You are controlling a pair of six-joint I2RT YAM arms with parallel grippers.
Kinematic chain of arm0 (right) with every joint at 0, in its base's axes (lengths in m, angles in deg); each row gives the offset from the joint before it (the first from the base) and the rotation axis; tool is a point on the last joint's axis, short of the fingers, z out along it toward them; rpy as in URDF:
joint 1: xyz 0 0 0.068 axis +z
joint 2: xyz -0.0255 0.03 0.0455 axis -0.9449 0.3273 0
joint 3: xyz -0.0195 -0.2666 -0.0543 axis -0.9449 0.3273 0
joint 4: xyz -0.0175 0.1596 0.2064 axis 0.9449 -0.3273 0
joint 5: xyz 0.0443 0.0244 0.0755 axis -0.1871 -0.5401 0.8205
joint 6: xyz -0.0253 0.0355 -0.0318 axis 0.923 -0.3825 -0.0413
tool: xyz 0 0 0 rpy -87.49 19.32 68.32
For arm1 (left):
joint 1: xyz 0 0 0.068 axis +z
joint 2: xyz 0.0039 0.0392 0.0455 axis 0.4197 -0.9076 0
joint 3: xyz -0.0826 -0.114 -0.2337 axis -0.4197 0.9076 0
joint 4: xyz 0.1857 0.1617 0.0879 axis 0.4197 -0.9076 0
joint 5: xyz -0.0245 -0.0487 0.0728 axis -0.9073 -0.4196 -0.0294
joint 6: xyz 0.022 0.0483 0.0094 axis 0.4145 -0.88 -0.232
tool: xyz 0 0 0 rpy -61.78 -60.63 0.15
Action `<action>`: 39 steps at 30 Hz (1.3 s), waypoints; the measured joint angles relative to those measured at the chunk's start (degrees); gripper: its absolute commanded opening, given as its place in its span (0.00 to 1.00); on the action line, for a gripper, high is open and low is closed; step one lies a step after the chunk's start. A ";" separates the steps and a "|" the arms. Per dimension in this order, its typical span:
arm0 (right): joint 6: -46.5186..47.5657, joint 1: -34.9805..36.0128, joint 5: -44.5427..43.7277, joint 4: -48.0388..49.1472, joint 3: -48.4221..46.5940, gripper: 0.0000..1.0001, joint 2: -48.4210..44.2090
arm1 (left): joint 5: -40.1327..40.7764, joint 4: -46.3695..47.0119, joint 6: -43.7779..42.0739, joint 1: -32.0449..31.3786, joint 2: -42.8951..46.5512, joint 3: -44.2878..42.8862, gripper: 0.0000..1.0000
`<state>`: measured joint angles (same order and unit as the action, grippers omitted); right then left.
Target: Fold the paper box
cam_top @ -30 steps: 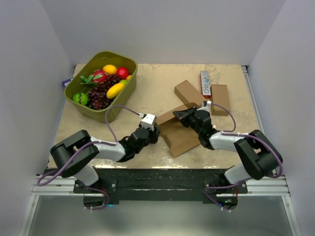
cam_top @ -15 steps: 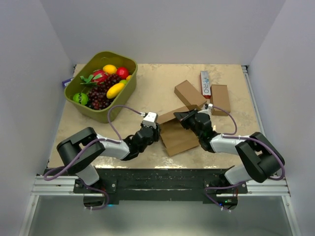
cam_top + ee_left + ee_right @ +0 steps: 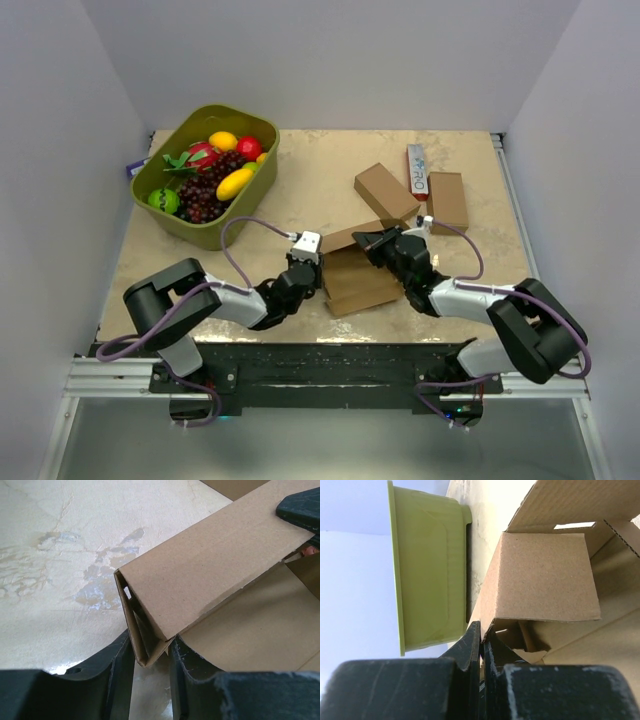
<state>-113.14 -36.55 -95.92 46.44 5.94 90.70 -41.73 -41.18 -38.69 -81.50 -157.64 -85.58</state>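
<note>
On the side away from the arms' bases, the left claw (image 3: pixel 150 647) pinches a corner at the left end of the paper box (image 3: pixel 362 285), with one finger on each face of the doubled side wall. The box lies on the bench (image 3: pixel 300 205) just ahead of both arms, open side up. Its long axis runs left to right, the right end angled slightly away, and the lid panel rises along the far long edge. There the right claw (image 3: pixel 481 639) is pressed together at a flap's edge; whether card is caught between its fingers cannot be told. The likely trouble is that a corner pinch crushes or untucks the wall, or that uneven pushing sends the light box skidding and twisting. Beyond it lie plain brown boxes (image 3: pixel 385 190), a printed carton (image 3: pixel 418 170) and a green bin (image 3: pixel 430 570) of fruit.
</note>
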 measured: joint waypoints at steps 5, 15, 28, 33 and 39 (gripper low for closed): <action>0.31 0.22 0.85 -0.37 0.00 0.44 0.22 | 0.55 3.41 -3.56 -0.09 0.00 1.01 0.14; 6.01 0.63 4.63 -8.20 0.33 0.81 -6.82 | -4.28 4.50 -11.34 0.72 2.93 1.68 0.03; 39.47 0.63 6.88 -40.35 -16.20 0.83 -22.86 | -24.11 -16.09 -15.47 12.15 7.74 -2.51 0.04; 52.15 0.68 5.86 -46.27 -18.58 0.82 -25.57 | -28.83 -22.01 -17.05 13.51 10.88 -3.08 0.04; 59.36 0.94 3.54 -50.51 -17.92 0.79 -24.55 | -34.82 -26.14 -18.18 17.16 13.22 -3.10 0.04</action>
<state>-53.78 -35.61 -92.38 -4.07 -11.99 66.15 -76.55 -67.32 -56.87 -64.35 -144.42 -88.68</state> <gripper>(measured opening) 0.801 0.317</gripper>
